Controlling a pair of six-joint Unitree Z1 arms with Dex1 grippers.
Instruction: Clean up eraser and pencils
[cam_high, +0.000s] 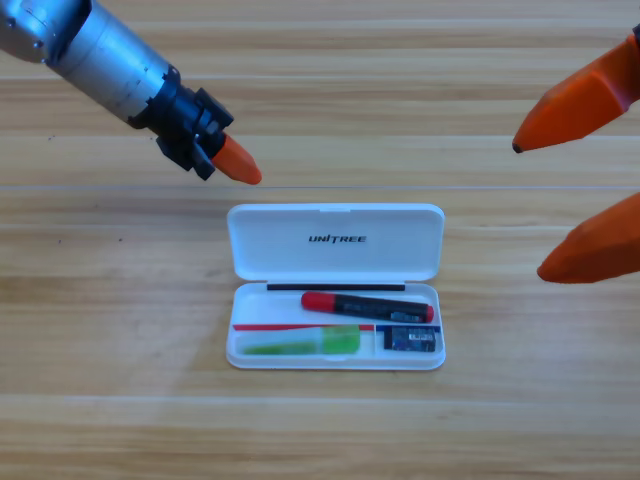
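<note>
High view: eraser (412, 341) and both pencils (366, 306) lie inside the open case (336, 243), axes left-right. Left pincer (237, 162), gap not discernible, hovers nearer the lid; right pincer (578, 187) waits, spread wide.

A white case (335, 245) lies open on the wooden table (100, 330), its lid apparently flat.

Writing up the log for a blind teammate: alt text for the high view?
An open white case on a wooden table holds the red-capped marker, green stick and eraser. The left tool hovers above-left; the right tool, open, waits at the right edge.
</note>
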